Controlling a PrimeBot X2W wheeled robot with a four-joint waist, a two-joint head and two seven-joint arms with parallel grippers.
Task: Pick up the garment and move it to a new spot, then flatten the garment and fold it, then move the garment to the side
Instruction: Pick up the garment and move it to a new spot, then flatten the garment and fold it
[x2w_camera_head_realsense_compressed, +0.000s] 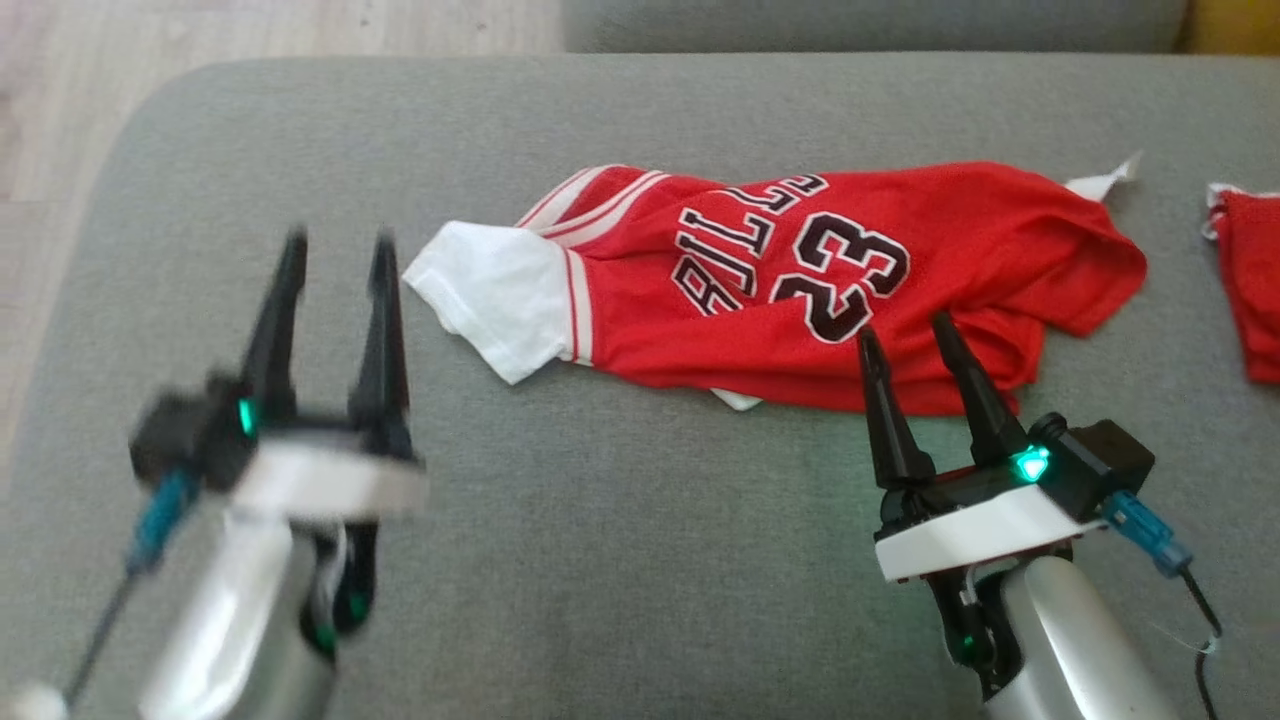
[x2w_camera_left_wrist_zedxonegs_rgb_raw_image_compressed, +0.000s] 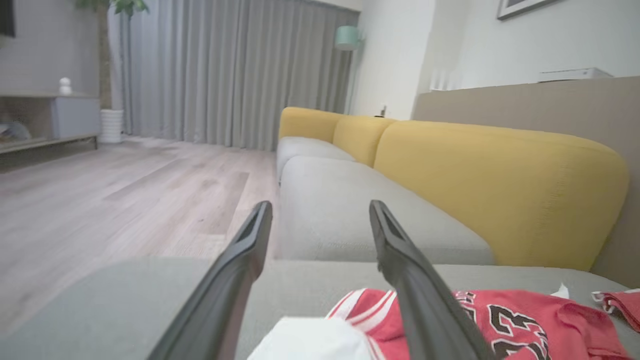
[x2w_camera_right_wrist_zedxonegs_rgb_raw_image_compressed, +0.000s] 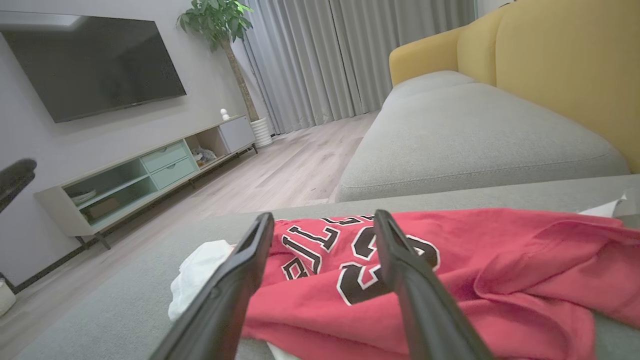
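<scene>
In front of me, the red fabric jersey with a white sleeve (x2w_camera_head_realsense_compressed: 930, 230) carries a black, white-edged number 23 (x2w_camera_head_realsense_compressed: 840, 275). Beside it runs an arched black word (x2w_camera_head_realsense_compressed: 735, 245) that I read as BULLS, its letters broken by creases.

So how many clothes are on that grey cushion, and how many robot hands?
Red cloth items: 2, the jersey and a smaller piece at the right edge.
Hands: 2, left hand and right hand, both open.
Total: 4.
</scene>
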